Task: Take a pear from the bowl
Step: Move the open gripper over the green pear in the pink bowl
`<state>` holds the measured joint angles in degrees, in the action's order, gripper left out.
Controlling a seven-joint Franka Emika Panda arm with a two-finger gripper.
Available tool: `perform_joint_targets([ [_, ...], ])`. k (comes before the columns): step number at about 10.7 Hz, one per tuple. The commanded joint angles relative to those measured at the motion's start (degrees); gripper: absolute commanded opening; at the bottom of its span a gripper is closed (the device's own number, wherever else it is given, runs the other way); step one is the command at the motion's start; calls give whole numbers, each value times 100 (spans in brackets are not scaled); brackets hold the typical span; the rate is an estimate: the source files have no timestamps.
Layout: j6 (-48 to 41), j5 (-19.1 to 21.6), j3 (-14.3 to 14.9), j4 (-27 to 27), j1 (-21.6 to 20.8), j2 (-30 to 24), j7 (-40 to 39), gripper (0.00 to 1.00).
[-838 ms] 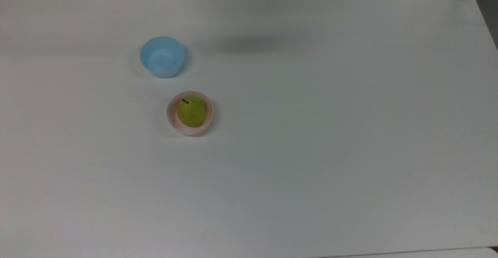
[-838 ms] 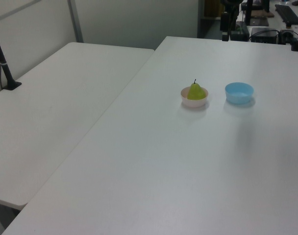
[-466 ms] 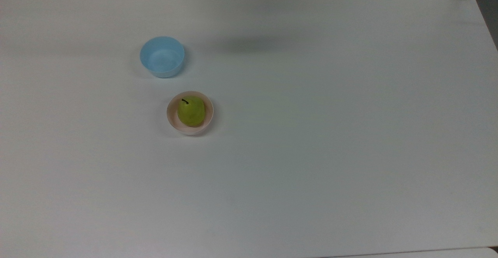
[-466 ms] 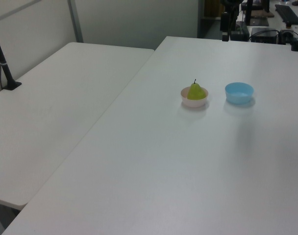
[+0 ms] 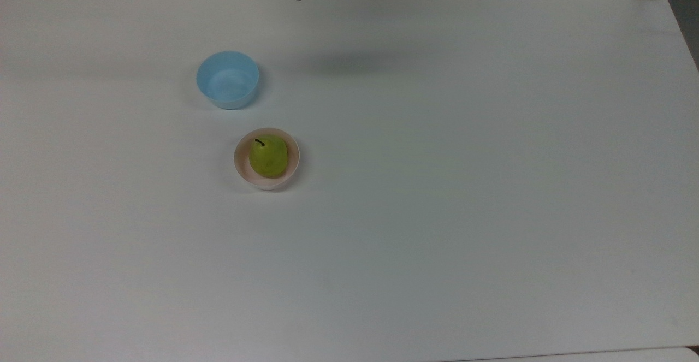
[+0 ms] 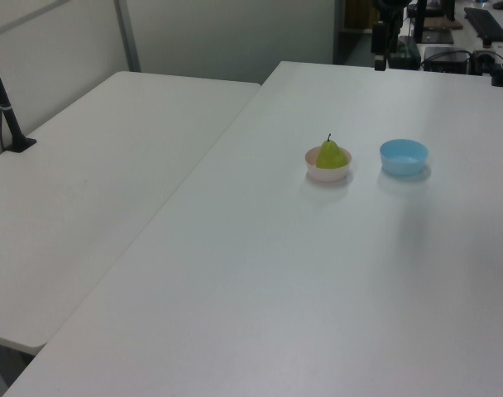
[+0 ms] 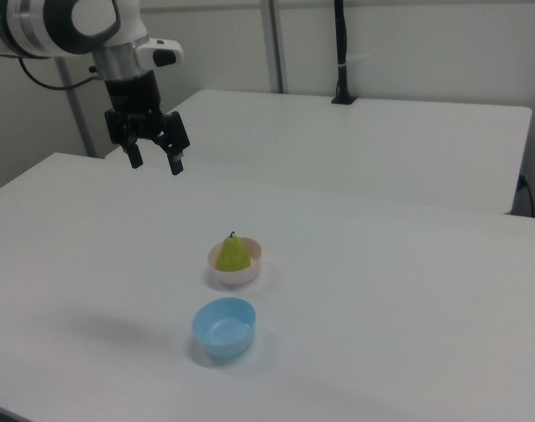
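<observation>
white table (image 5: pixel 437 187) — pear (image 5: pixel 268 156) in pink bowl (image 5: pixel 294 157), end effector (image 7: pixel 155 164) spread open, well apart

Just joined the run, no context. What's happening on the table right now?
The Panda's gripper hangs open, high above the white table, away from both bowls and holding nothing. The pear sits stem up in the pink bowl, untouched. A light blue bowl stands apart beside it with nothing in it. The pick has not started: likely next is a move over the pear and a descent.
</observation>
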<state>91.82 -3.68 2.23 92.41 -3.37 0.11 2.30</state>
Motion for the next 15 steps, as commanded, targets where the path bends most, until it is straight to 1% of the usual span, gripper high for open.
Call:
perform_joint_targets([
  [1,240,113,40,101,-41,6,-500,100],
  [3,406,113,49,101,-14,137,-808,100],
  [5,819,113,49,101,73,401,-897,100],
  [8,1338,122,49,101,188,822,-1257,100],
  [10,1680,61,49,101,214,1173,-1284,100],
  [15,2173,34,58,101,232,1939,-1214,100],
])
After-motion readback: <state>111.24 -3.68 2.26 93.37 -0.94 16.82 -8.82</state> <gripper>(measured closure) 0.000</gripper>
